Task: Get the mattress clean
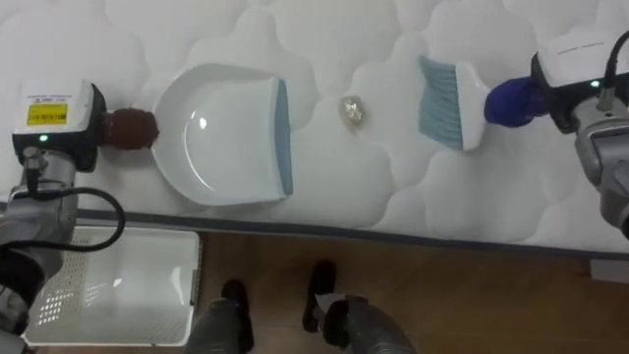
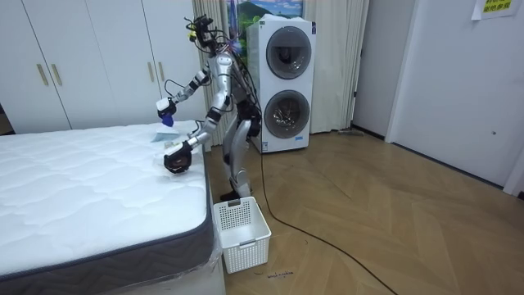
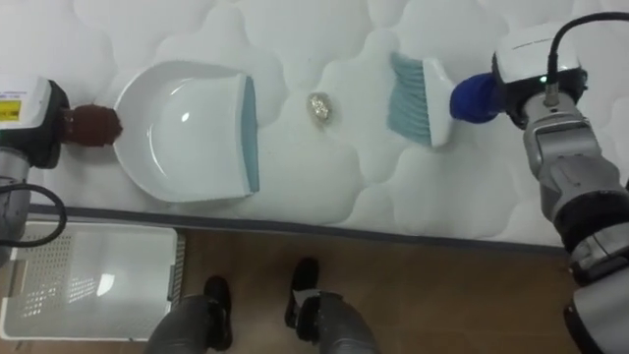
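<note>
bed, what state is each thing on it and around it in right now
dustpan: flat on the mattress, empty, mouth facing the crumpled scrap, handle in the left hand
brush: held by the right hand, bristles facing the scrap
crumpled scrap: loose between dustpan and brush, not swept in yet
basket: on the floor by the bed, empty
stacked machines: both doors shut

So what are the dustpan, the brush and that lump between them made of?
Dustpan: looks like hard white plastic, glossy, with a bright highlight in its bowl; greyish-blue lip strip, possibly rubber. Brush: pale blue bristles in fine strands, probably synthetic; white base. Lump: crumpled and shiny, maybe foil or a wrapper; too small to be sure.
</note>
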Controlling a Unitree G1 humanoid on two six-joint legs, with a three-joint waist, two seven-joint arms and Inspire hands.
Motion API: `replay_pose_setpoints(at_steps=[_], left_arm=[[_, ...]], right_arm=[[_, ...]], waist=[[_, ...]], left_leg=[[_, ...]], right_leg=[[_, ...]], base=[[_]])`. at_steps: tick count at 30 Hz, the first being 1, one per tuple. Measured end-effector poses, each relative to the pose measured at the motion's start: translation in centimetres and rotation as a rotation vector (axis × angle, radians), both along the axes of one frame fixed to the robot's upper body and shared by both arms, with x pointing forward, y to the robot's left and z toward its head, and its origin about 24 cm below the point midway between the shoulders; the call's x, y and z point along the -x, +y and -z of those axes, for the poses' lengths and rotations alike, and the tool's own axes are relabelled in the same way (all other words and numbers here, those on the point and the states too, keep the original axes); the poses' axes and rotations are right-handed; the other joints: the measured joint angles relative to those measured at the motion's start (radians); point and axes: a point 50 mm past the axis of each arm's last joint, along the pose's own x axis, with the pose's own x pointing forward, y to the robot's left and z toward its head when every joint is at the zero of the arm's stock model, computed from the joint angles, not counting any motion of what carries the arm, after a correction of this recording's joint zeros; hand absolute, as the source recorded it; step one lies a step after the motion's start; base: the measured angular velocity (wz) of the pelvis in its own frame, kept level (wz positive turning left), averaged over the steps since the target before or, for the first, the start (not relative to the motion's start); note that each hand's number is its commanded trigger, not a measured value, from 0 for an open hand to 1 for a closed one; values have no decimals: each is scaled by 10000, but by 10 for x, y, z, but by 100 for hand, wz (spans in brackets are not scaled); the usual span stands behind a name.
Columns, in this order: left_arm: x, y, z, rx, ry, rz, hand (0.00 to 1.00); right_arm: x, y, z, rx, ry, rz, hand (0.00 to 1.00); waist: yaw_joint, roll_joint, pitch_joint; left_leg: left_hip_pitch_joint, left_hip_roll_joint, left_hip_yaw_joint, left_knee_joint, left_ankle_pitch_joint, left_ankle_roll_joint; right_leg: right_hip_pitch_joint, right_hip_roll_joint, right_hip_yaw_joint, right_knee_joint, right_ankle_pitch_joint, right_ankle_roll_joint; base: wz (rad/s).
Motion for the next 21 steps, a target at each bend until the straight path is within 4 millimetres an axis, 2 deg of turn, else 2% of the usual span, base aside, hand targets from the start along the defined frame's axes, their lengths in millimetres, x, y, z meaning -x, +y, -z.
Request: replay_pose_setpoints(at_steps=[6, 14, 21], left_arm=[[-1, -1, -1, 60, 184, 80, 100], [-1, -3, -1, 56, 160, 178, 100], [5, -2, 8, -15, 402, 135, 100]], right_arm=[[-2, 17, 0, 274, 457, -623, 100], [-3, 28, -3, 430, 674, -1024, 100], [-1, 55, 5, -175, 925, -1747, 100]], waist=[[77, -23, -3], [86, -74, -39], [56, -80, -44]], left_leg=[[74, 20, 18, -82, -7, -9], [66, 38, -6, -7, -6, -9], [310, -17, -16, -31, -6, -8]], right_leg=[[91, 33, -9, -130, 13, 17], [150, 41, -87, -131, 16, 13], [355, 23, -102, -74, 18, 12]], base=[[-2], [0], [0]])
